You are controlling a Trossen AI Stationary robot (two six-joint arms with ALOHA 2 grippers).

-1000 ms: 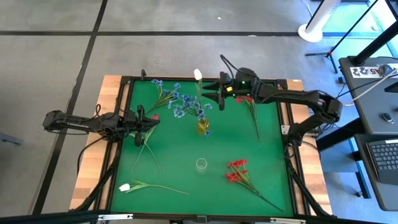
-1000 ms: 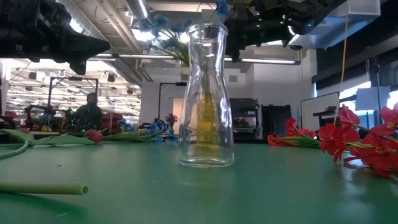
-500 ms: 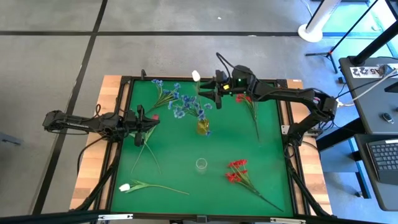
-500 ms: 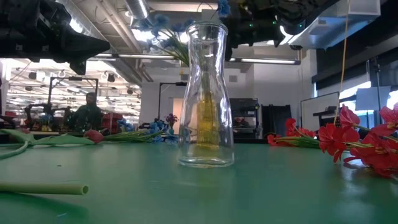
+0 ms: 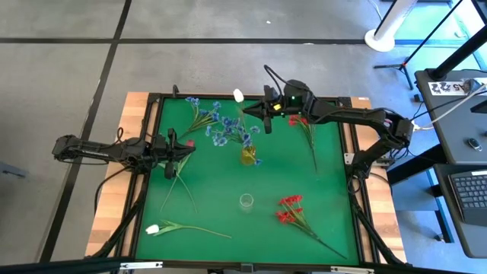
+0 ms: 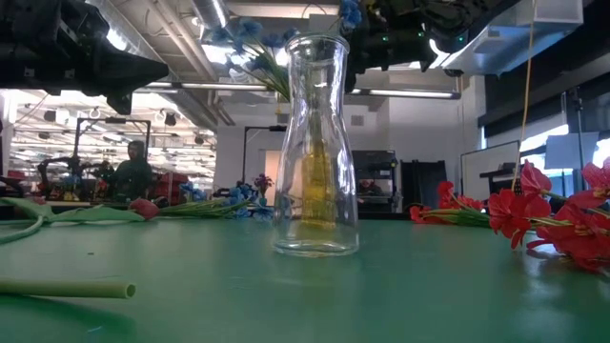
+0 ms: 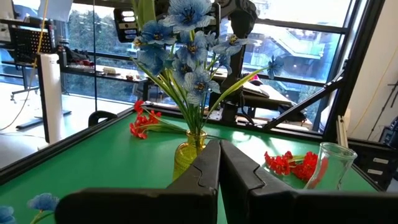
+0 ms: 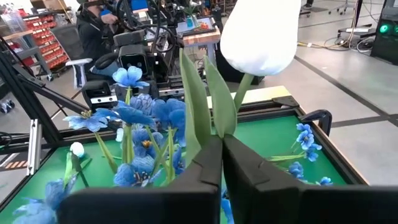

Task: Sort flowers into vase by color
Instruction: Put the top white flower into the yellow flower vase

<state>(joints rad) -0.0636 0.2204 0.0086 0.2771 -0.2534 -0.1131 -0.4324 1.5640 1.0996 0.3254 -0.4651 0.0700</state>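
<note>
Pinching a white tulip [image 8: 258, 31] by its stem, the right gripper [image 5: 261, 112] hung above the far side of the green table [image 5: 327, 190], its fingers pressed together on the stem with the bud standing up beyond the tips. Just ahead of and below that claw stood the yellow vase [image 5: 248, 156], already full of blue flowers [image 5: 228, 129]. The clear vase [image 5: 246, 201] stood empty, well off toward the near edge.

Judging from where the claw hung, the white bud was probably bound for the yellow vase, among the blue. To do this step well, the arm would need to settle the stem among the blue blossoms in the yellow vase before letting go.

The left gripper [image 5: 176, 147] waited with fingers pressed together and nothing between them, well across the table from the working claw. Red flowers [image 5: 290, 209], another white tulip [image 5: 154, 228] and loose blue sprays [image 5: 192, 102] lay unsorted.
</note>
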